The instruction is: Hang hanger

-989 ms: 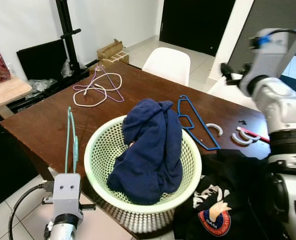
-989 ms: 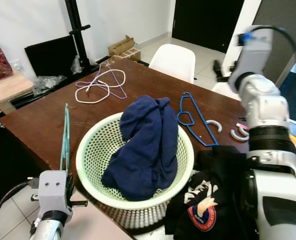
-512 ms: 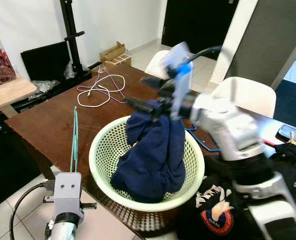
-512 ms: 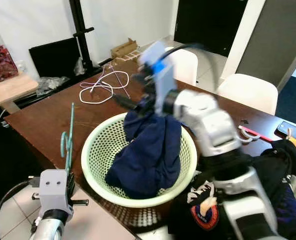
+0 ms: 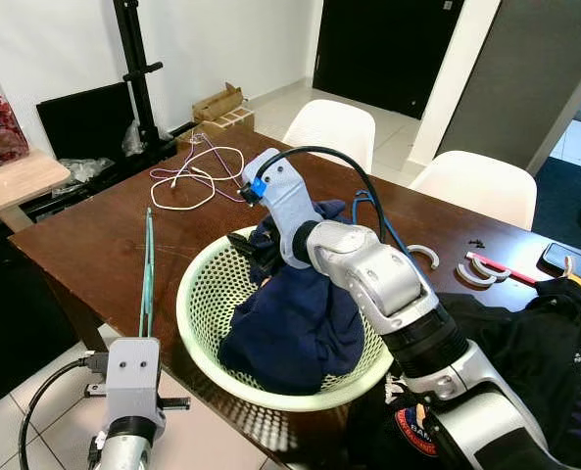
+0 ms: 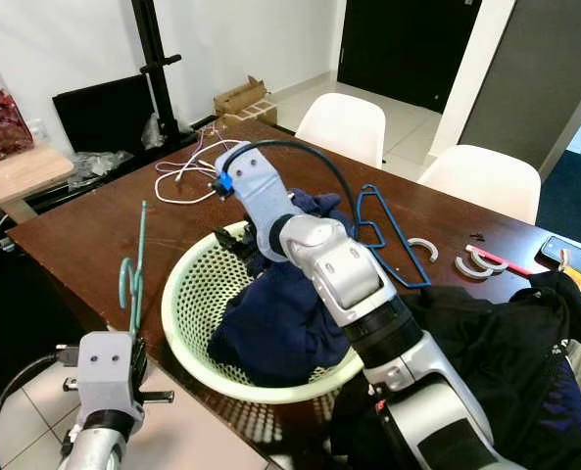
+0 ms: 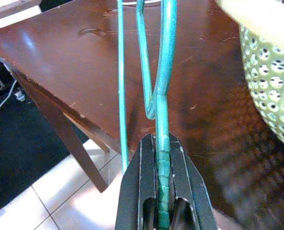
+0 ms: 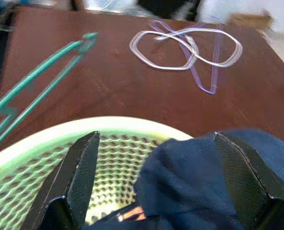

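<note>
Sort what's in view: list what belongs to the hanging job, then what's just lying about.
Job:
green hanger, shut in the left gripper
navy garment in the basket
right gripper, open over the garment

Lying about:
blue hanger
white cable and purple hanger
black jacket
white chairs
phone

Right gripper: fingers spread wide. Between jaws: navy cloth in green mesh basket. Beyond jaws, on brown table: teal hanger; white cable and purple hanger, tangled, further off.
</note>
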You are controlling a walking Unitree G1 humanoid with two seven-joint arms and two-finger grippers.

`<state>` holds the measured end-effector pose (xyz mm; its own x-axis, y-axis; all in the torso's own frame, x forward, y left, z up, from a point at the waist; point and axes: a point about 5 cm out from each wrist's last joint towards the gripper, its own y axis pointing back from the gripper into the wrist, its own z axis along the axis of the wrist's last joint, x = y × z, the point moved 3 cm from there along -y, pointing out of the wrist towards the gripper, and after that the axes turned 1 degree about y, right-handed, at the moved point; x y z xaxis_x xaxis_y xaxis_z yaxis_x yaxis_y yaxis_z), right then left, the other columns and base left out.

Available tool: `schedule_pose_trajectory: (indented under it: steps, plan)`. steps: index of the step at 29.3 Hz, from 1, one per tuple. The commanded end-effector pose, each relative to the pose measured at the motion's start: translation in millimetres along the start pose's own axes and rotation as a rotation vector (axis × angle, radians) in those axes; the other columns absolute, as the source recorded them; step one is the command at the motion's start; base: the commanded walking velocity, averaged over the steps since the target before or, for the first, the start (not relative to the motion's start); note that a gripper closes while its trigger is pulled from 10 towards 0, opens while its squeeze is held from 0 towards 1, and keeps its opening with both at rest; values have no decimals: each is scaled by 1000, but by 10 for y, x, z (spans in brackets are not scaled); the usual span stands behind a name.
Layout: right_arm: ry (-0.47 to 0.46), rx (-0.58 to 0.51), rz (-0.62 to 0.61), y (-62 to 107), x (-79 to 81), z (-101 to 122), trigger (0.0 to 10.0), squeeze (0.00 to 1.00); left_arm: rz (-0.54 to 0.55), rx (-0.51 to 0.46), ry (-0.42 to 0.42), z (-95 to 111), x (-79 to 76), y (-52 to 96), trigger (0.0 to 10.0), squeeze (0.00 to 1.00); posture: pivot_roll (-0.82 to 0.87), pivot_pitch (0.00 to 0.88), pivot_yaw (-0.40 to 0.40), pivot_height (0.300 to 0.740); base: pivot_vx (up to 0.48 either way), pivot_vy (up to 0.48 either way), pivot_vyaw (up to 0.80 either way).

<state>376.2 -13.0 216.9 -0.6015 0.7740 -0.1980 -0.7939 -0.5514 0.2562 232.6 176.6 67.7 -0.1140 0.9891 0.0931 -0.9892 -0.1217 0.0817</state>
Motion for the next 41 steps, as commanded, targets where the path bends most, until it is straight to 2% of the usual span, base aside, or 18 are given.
schedule_pose_trajectory:
  steps: [1,2,5,7,8,14,18,19,20,21,22,35,40,41]
  plan:
    - [-61,-23,-113,-49,-169,-5,10000,0,-22,49,8,-100,-47,19,10000,0,143,0,-64,740,0,0,0]
    - [-61,-23,-113,-49,-169,-5,10000,0,-22,49,8,-100,-47,19,10000,0,143,0,-64,740,0,0,0]
    - [-148,-21,-250,-112,-371,-107,10000,0,-23,47,10,-96,-63,17,10000,0,144,0,-70,740,0,0,0]
    - [-148,-21,-250,-112,-371,-107,10000,0,-23,47,10,-96,-63,17,10000,0,144,0,-70,740,0,0,0]
    - [-197,3,-301,-154,-456,-203,10000,0,-22,46,13,-91,-75,20,10000,0,149,0,-77,740,0,0,0]
    - [-208,16,-313,-193,-463,-235,10000,0,-22,44,14,-86,-85,26,10000,0,154,0,-83,740,0,0,0]
    - [-182,26,-323,-247,-440,-212,10000,0,-19,43,18,-83,-103,43,10000,0,161,0,-95,740,0,0,0]
    - [-180,28,-327,-260,-443,-210,7608,0,-18,43,20,-82,-104,48,10000,0,161,0,-95,740,0,0,0]
    - [-179,29,-330,-266,-448,-213,3647,0,-17,43,21,-82,-108,51,10000,0,160,0,-97,740,0,0,0]
    - [-179,29,-330,-266,-448,-213,3647,0,-17,43,21,-82,-108,51,10000,0,160,0,-97,740,0,0,0]
    - [-178,29,-330,-267,-452,-218,0,0,-17,43,22,-82,-111,53,10000,0,159,0,-99,740,0,0,0]
    - [-175,29,-307,-273,-476,-256,0,0,-20,47,29,-92,-124,62,10000,0,153,0,-99,740,0,0,0]
    - [-159,-42,-295,-275,-497,-156,0,0,-19,47,29,-89,-125,58,10000,0,151,0,-96,740,0,0,0]
    - [-167,-68,-297,-267,-509,-121,9333,463,-19,47,29,-88,-124,57,10000,0,151,0,-96,740,0,0,0]
